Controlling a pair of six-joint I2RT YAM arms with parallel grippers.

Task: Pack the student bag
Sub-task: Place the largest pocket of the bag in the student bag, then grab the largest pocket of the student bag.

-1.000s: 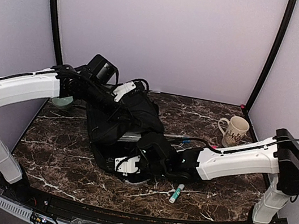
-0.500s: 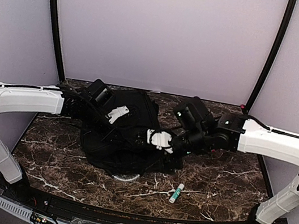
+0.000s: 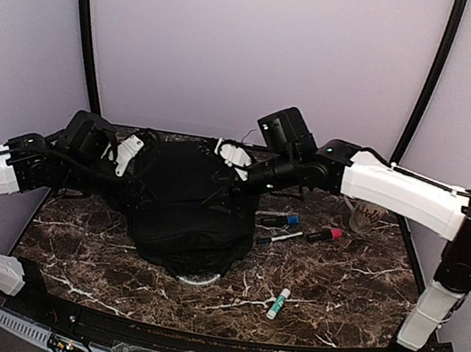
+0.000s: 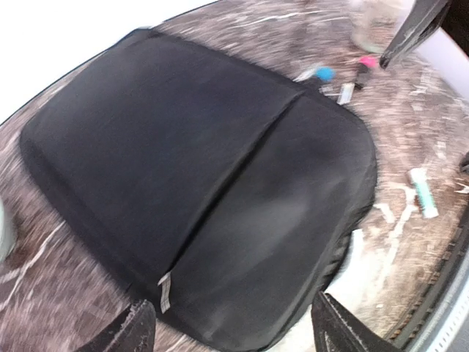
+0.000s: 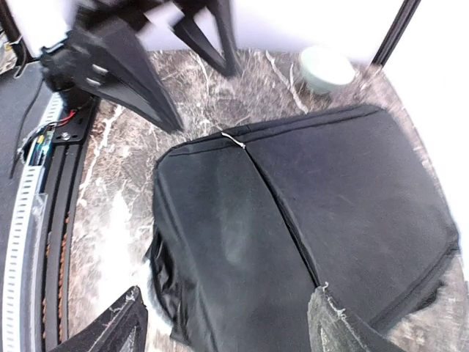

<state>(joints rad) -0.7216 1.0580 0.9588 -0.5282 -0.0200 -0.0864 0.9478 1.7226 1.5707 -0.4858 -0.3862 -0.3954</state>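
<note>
Two claws are hanging spread and empty over the near end of the student bag [image 3: 183, 217], which is lying flat mid-table, long axis seemingly running toward me, the left gripper [image 3: 128, 151] at its left corner, the right gripper [image 3: 232, 153] at its right, both equally near.

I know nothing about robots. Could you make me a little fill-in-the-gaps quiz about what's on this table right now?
1. The bag lying on the table is ___ in colour.
2. The left gripper and the right gripper both hold nothing, and their jaws are ___.
3. Near the blue-capped marker lies a second marker with a ___ cap.
4. The mug stands on the ___ side of the bag.

Missing words: black; open; pink; right.
</note>
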